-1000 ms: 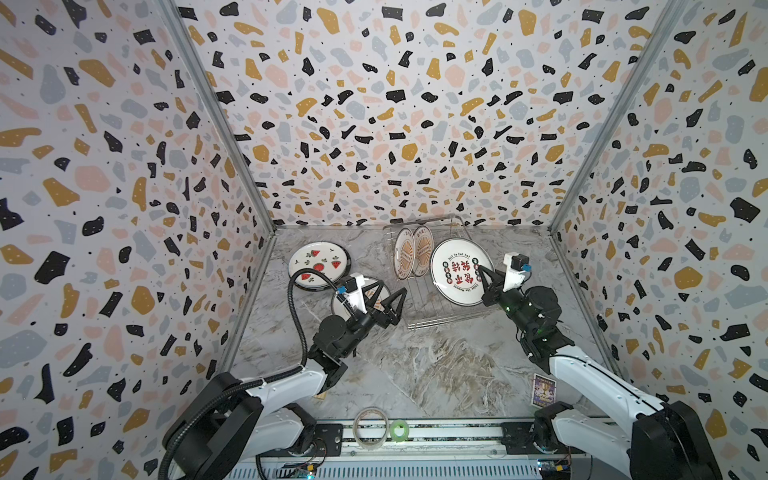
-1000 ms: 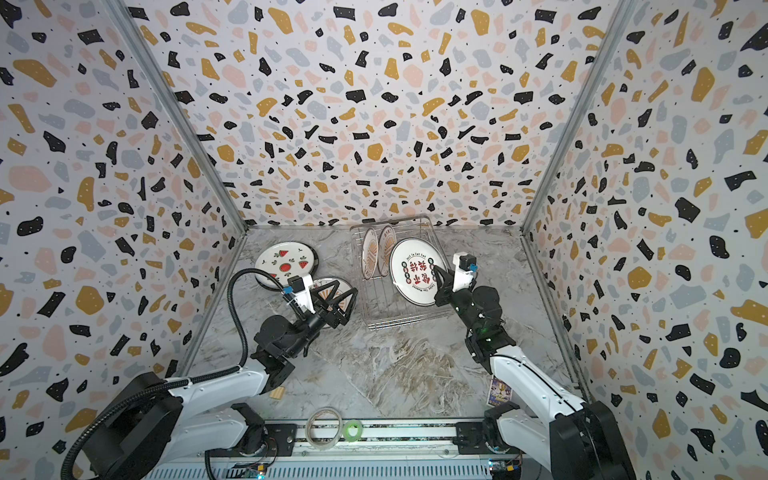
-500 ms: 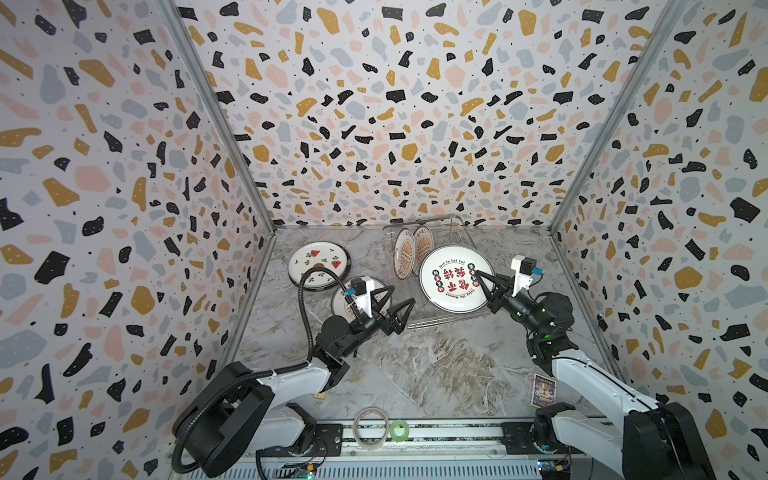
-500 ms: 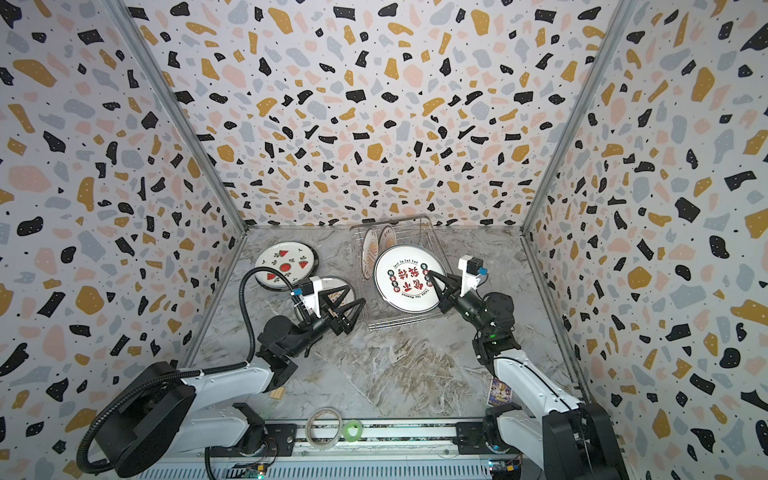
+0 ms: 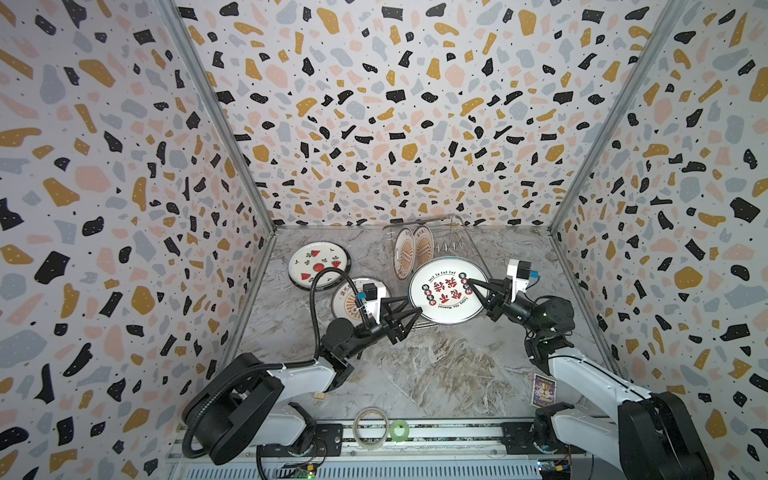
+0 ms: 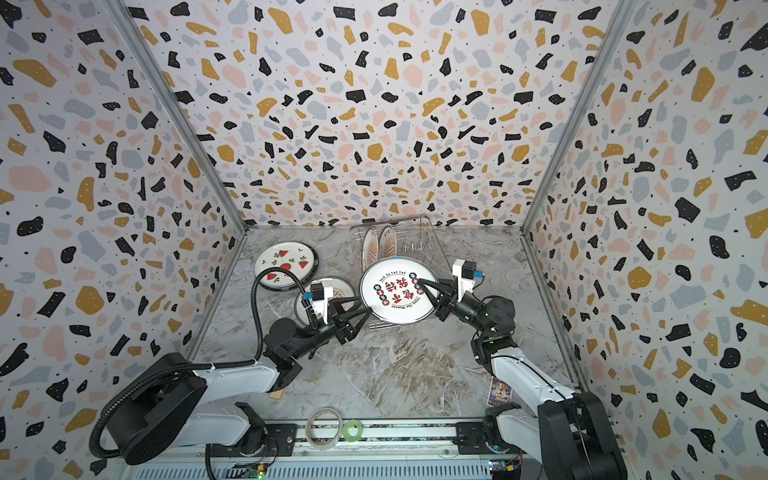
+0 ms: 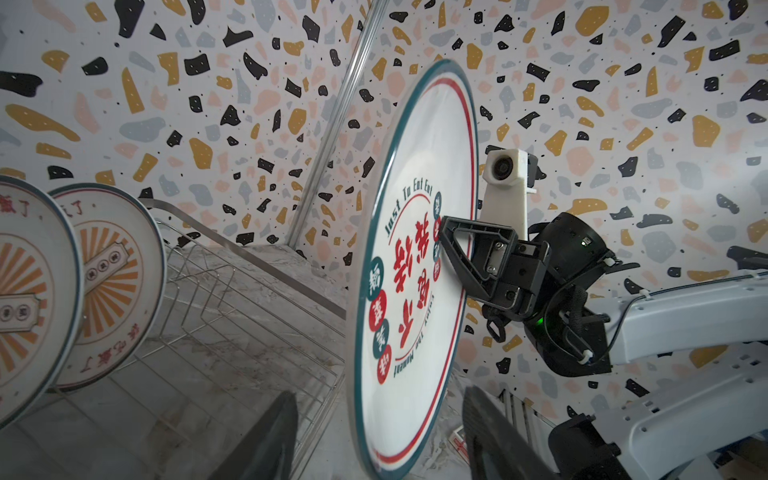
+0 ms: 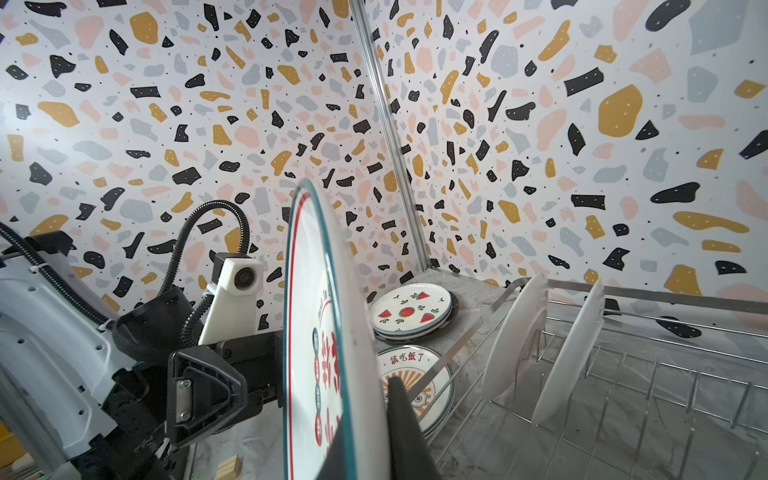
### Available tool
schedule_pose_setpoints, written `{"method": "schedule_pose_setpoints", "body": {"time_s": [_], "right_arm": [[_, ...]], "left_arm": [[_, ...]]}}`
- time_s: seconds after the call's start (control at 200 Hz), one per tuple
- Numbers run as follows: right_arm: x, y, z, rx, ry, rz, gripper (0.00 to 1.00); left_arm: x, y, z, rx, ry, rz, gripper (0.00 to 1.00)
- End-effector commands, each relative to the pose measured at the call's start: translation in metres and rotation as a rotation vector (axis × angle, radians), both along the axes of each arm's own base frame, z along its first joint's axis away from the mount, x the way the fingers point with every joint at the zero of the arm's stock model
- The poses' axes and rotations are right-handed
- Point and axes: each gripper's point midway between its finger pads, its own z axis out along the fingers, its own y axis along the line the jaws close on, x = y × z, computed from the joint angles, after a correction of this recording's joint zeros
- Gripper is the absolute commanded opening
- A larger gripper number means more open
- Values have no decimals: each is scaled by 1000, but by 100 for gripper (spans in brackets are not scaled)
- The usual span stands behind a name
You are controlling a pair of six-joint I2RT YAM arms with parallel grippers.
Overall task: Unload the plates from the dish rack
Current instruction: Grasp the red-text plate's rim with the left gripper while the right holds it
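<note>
Plates already unloaded lie flat around the table's 10 o'clock, the watermelon plate [image 5: 319, 266] among them. Just right of those, the left gripper [image 5: 411, 315] has its fingers spread to either side of the rim of the red-character plate [image 5: 446, 291], at about 8 o'clock on its face, not yet pinching. Across the disc at 3 o'clock, the right gripper [image 5: 467, 282] is clenched on the opposite rim, holding it over the near end of the dish rack [image 5: 446, 248]. I'd say a handover hinges on that left-hand rim.
</note>
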Motion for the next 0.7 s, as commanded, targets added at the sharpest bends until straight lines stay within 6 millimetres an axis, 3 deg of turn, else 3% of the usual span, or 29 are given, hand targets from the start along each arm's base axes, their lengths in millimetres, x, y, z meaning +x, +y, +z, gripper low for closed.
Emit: {"method": "schedule_pose_setpoints", "body": {"time_s": [0.0, 0.13, 0.375, 0.581, 0.696], "right_arm": [[-15, 3, 22, 24, -96, 41, 0], [-13, 4, 20, 20, -91, 40, 0], [-16, 10, 18, 5, -97, 60, 0], [-15, 18, 15, -24, -103, 69, 0], [-15, 19, 14, -27, -101, 71, 0]], "left_arm": [[-4, -4, 18, -26, -69, -17, 53], [-8, -7, 19, -29, -67, -36, 28], [-7, -9, 21, -33, -57, -35, 11], [-9, -9, 23, -44, -49, -44, 5], [-13, -8, 26, -56, -58, -50, 11]]}}
